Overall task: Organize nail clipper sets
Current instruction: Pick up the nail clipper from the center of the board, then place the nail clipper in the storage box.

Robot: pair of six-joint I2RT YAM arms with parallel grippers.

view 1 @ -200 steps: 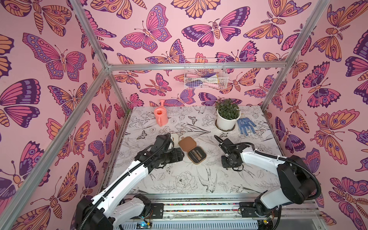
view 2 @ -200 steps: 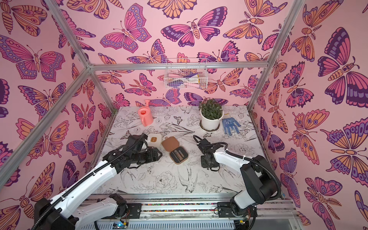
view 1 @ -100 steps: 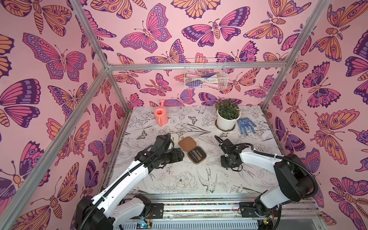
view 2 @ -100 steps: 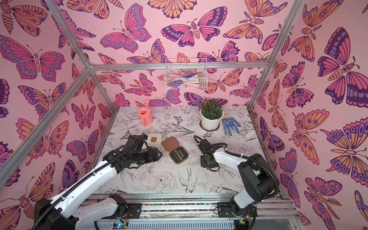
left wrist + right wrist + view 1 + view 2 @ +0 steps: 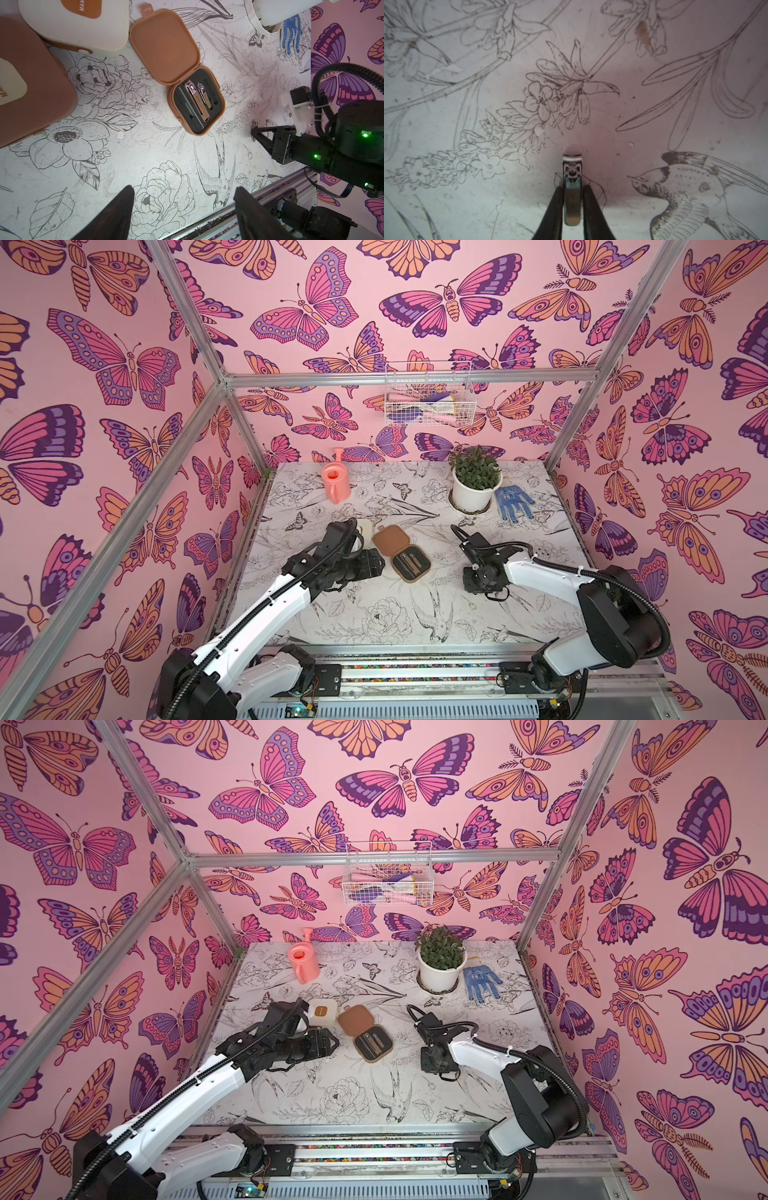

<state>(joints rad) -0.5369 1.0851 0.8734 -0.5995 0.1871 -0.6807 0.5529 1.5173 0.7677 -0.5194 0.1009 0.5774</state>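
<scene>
An open tan case lies mid-table, lid flat, with two clippers and a slim file in its black lining. A closed cream case sits behind my left arm. The left wrist view also shows a closed tan case. My left gripper hovers open and empty just left of the open case. My right gripper points down at the table right of the case, shut on a small metal nail clipper lying on the mat.
Along the back stand a pink watering can, a potted plant and a blue dotted glove. A wire basket hangs on the back wall. A metal rail runs along the front edge.
My right gripper's fingers have closed in on the nail clipper while the arm stayed nearly in place. The left arm and the cases have not moved.
</scene>
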